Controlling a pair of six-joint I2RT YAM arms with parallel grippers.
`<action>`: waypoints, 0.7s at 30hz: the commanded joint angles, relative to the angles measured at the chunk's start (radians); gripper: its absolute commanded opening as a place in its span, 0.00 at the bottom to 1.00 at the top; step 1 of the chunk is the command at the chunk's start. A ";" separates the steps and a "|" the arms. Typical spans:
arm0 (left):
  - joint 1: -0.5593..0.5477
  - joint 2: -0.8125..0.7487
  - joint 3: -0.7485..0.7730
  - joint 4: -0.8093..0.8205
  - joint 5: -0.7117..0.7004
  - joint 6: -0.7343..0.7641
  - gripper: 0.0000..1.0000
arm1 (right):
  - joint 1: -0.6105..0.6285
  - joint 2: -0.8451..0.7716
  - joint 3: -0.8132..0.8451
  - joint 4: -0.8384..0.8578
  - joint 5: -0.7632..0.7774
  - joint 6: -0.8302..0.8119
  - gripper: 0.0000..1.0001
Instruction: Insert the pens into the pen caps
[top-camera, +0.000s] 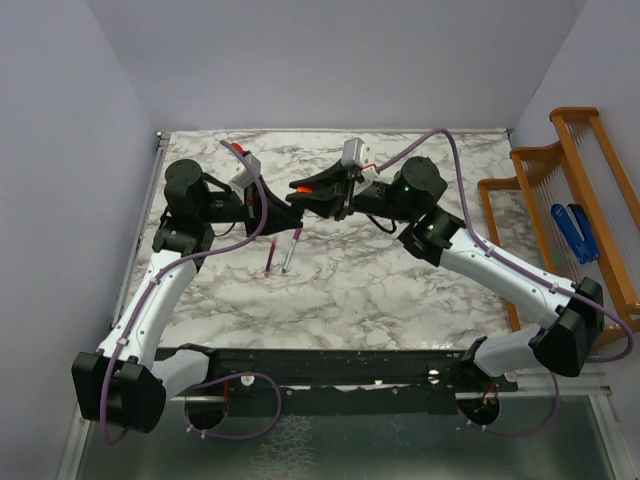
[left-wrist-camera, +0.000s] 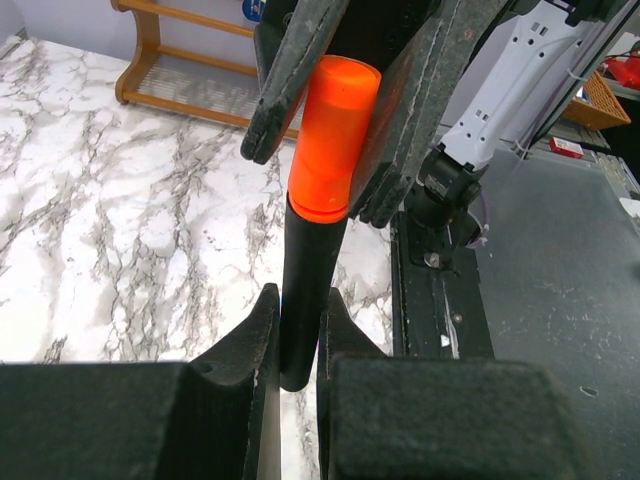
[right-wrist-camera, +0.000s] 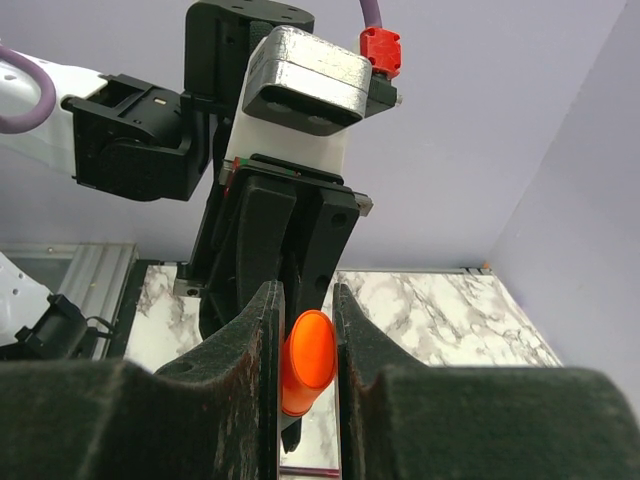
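The black marker (left-wrist-camera: 300, 290) is held in the air between my two grippers over the middle of the marble table (top-camera: 400, 280). My left gripper (left-wrist-camera: 297, 300) is shut on its black barrel. The bright orange cap (left-wrist-camera: 333, 140) sits over the marker's far end, and my right gripper (right-wrist-camera: 305, 300) is shut on that cap (right-wrist-camera: 308, 362). In the top view the grippers meet tip to tip, left (top-camera: 286, 208) and right (top-camera: 314, 196), with the cap (top-camera: 300, 188) between them. The slim red-pink pen (top-camera: 270, 260) and the silver-grey pen (top-camera: 291, 248) lie on the table just below them.
A wooden rack (top-camera: 560, 190) stands on the table along its right edge, with a blue object (top-camera: 573, 232) on it. Walls close the table at the back and the left. A black rail (top-camera: 330, 365) runs along the near edge.
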 joint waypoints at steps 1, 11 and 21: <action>0.015 -0.071 0.211 0.379 -0.275 -0.121 0.00 | 0.132 0.185 -0.174 -0.798 -0.345 0.018 0.01; 0.018 -0.077 -0.008 0.319 -0.246 -0.048 0.00 | 0.130 0.161 -0.098 -0.827 -0.241 0.017 0.20; 0.018 -0.065 -0.179 0.258 -0.242 -0.001 0.00 | 0.082 0.104 -0.032 -0.824 -0.154 0.022 0.53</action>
